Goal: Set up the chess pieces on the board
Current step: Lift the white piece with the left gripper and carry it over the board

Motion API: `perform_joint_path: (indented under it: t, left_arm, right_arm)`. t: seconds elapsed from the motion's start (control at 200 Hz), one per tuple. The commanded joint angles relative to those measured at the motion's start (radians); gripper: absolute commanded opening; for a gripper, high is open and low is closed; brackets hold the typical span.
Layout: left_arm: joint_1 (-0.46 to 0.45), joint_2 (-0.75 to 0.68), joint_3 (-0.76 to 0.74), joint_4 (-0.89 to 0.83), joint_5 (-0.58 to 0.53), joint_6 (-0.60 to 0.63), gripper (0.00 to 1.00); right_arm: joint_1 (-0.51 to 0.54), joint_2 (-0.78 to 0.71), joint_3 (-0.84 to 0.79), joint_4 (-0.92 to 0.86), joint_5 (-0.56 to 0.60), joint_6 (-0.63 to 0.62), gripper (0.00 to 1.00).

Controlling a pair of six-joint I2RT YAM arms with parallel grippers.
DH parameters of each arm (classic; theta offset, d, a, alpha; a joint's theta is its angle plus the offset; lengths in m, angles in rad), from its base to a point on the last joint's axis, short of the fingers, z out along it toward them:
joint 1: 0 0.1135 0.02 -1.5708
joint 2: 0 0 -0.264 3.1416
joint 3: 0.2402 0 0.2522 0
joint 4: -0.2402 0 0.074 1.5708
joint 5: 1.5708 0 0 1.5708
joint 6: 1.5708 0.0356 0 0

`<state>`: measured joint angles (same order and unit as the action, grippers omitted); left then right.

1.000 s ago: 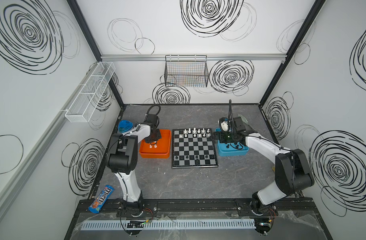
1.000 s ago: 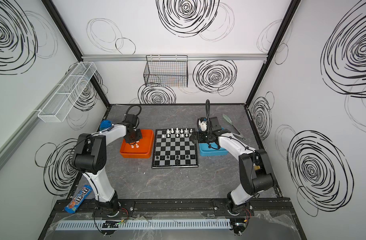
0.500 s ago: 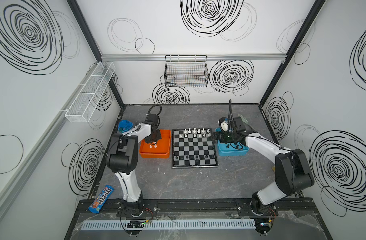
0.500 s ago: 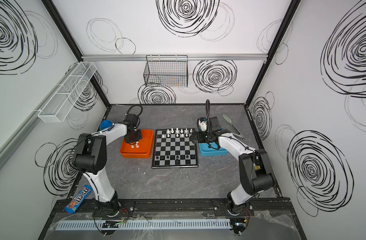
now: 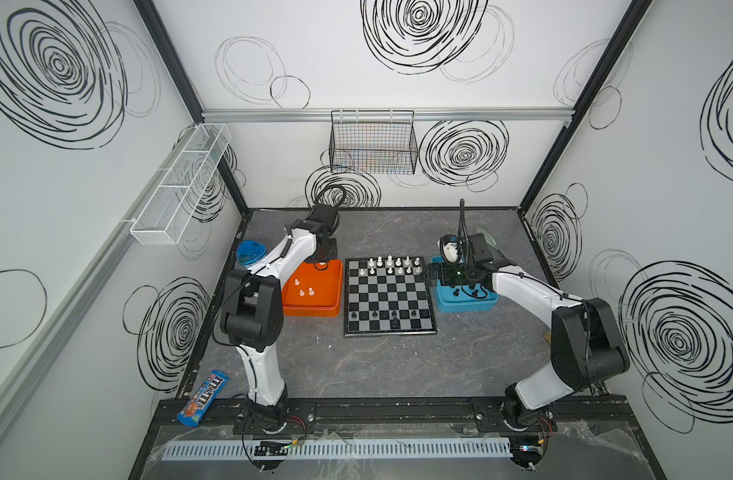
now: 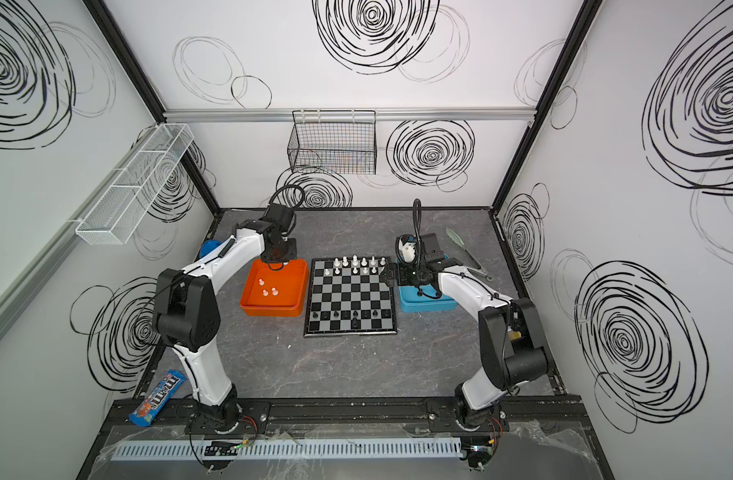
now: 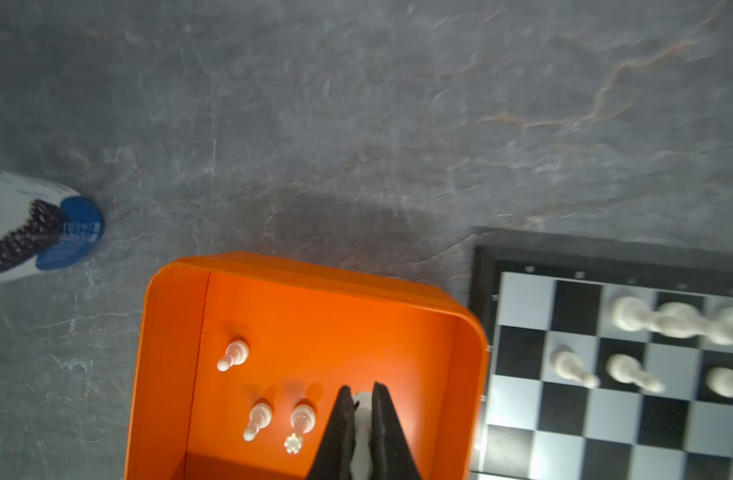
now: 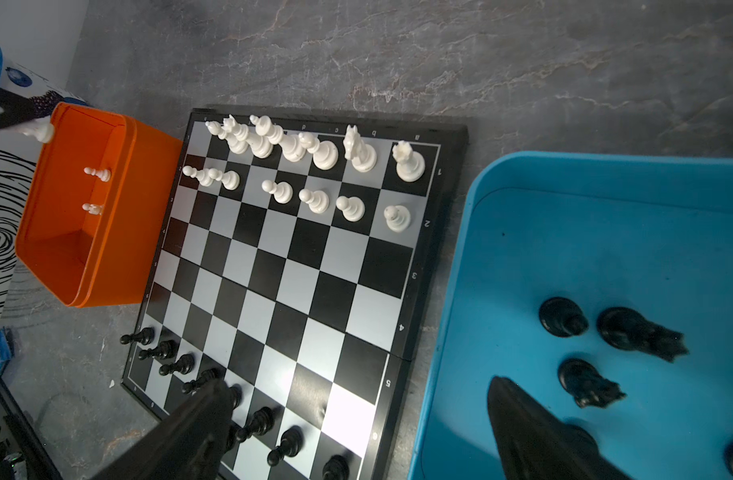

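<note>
With left gripper [image 7: 360, 391] clamped on white piece [image 7: 361, 436] above far edge of orange tray [image 7: 315, 270], lift clear of rim, then lower upright onto free square at far edge of board [image 7: 527, 300]. Leave right gripper [image 8: 356, 384] wide open.

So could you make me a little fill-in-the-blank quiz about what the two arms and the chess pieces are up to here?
The left gripper is shut on a ___ chess piece over the orange tray.
Apart from it, ___ white pieces sit loose in that tray.
The right gripper is ___, holding nothing.
The chessmen in the blue tray are all ___.
Missing words: white, three, open, black.
</note>
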<state>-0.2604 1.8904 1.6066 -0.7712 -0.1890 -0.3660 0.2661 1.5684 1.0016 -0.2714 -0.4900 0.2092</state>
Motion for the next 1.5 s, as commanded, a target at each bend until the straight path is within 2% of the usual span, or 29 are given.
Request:
perform_joint_path:
  t: [0.0, 0.225, 0.54, 1.496]
  left_arm:
    - [-0.052, 0.037, 0.105, -0.059, -0.001, 0.005, 0.00]
    - [-0.108, 0.174, 0.239, -0.070, 0.036, -0.014, 0.00]
    - [-0.130, 0.297, 0.312, -0.062, 0.096, -0.030, 0.00]
    - [-0.142, 0.428, 0.402, -0.059, 0.151, -0.039, 0.00]
  right_arm:
    - [-0.007, -0.012, 0.027, -0.012, 0.004, -0.007, 1.00]
    - [-0.014, -0.017, 0.022, -0.011, -0.001, -0.008, 1.00]
    - [-0.025, -0.021, 0.012, -0.011, -0.002, -0.011, 1.00]
    - [-0.058, 0.007, -0.007, 0.013, -0.027, -0.013, 1.00]
